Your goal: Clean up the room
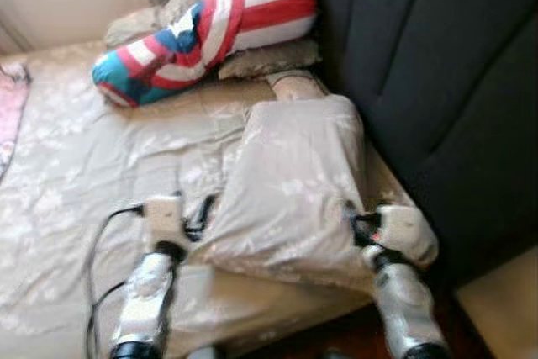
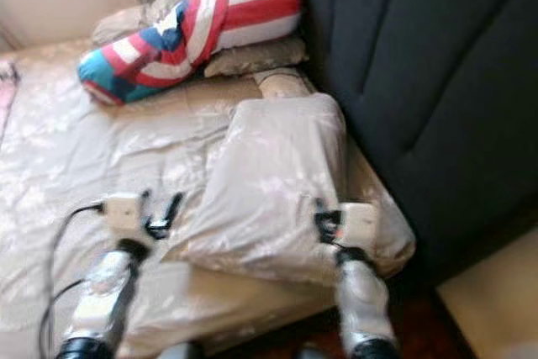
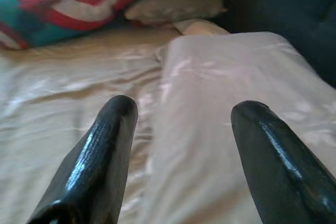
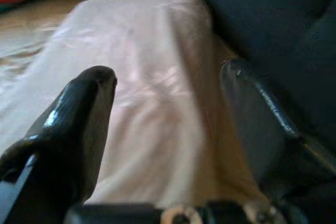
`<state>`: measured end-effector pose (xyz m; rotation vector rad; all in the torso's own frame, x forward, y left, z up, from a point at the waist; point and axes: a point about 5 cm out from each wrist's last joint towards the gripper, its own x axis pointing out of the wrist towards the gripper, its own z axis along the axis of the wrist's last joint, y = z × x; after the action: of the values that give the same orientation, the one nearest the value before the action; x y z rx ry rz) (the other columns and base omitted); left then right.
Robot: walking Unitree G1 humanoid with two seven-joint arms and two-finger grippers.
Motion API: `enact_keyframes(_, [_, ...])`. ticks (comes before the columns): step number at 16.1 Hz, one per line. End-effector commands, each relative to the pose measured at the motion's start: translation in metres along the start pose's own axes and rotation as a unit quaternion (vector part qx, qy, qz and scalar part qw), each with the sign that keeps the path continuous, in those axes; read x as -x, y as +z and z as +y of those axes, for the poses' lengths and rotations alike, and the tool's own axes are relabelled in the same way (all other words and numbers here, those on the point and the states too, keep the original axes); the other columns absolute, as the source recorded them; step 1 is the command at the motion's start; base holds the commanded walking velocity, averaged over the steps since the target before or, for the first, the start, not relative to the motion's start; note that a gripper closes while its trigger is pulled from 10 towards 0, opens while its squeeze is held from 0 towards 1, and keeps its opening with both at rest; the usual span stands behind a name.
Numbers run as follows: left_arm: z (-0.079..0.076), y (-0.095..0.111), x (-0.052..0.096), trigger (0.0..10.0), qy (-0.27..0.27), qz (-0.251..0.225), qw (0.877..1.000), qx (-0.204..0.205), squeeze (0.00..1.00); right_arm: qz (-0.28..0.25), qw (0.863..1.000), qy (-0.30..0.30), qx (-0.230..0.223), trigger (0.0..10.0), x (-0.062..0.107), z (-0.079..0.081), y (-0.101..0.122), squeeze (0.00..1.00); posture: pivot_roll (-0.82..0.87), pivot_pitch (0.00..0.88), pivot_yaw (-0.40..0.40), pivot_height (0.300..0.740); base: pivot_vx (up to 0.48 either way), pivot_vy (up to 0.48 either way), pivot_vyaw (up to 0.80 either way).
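From the head camera I looked down on a bed point(image 1: 76, 174) covered in a beige floral sheet, set against a dark padded headboard point(image 1: 437, 65). A folded blanket point(image 1: 294, 182) of the same beige print lay lengthwise along the headboard side, its near end at the near side edge of the bed. Beyond its far end sat a stack of pillows point(image 1: 269, 58), and across them leaned a bolster point(image 1: 202, 31) striped red, white and blue with a teal tip, tilted down toward my left.

My left gripper point(image 3: 181, 129) hung just beside the blanket's near left corner, over the sheet. Its two black fingers point(image 3: 100, 150) stood well apart with nothing between them; through the wrist camera the gap framed the blanket's left edge and the bolster beyond.

My right gripper point(image 4: 168, 103) sat at the blanket's near right corner, close to the headboard. Its fingers point(image 4: 79, 119) were likewise spread and held nothing, with the blanket stretching away between them and the dark headboard just beside the outer finger.

A black cable point(image 1: 97, 250) looped from the left wrist down over the sheet. A strip of pink fabric point(image 1: 10, 111) showed at the far left edge of the bed.
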<state>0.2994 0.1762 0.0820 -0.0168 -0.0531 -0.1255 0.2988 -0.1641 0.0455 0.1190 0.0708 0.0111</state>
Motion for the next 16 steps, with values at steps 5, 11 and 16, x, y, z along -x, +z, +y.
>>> enact_keyframes(5, [0.008, 0.001, 0.005, 10.0, -0.005, 0.006, 1.000, -0.006, 0.00, 0.086, 0.996, 0.012, -0.029, 10.0, 0.000, 0.007, -0.022, 0.00, -0.04, 0.159, -0.018, 0.671, 0.057, 0.000, 0.00])
enact_keyframes(11, [0.010, 0.007, 0.013, 10.0, -0.020, 0.007, 1.000, -0.010, 0.00, 0.143, 0.983, -0.056, -0.105, 10.0, -0.006, -0.013, -0.031, 1.00, 0.01, 0.225, 0.013, 0.671, 0.000, 0.000, 0.00])
enact_keyframes(16, [0.011, 0.029, 0.016, 10.0, -0.048, -0.006, 0.998, -0.039, 0.00, 0.154, 0.982, -0.054, -0.098, 10.0, -0.014, -0.019, -0.026, 1.00, 0.06, 0.284, 0.062, 0.671, 0.000, 0.000, 0.00])
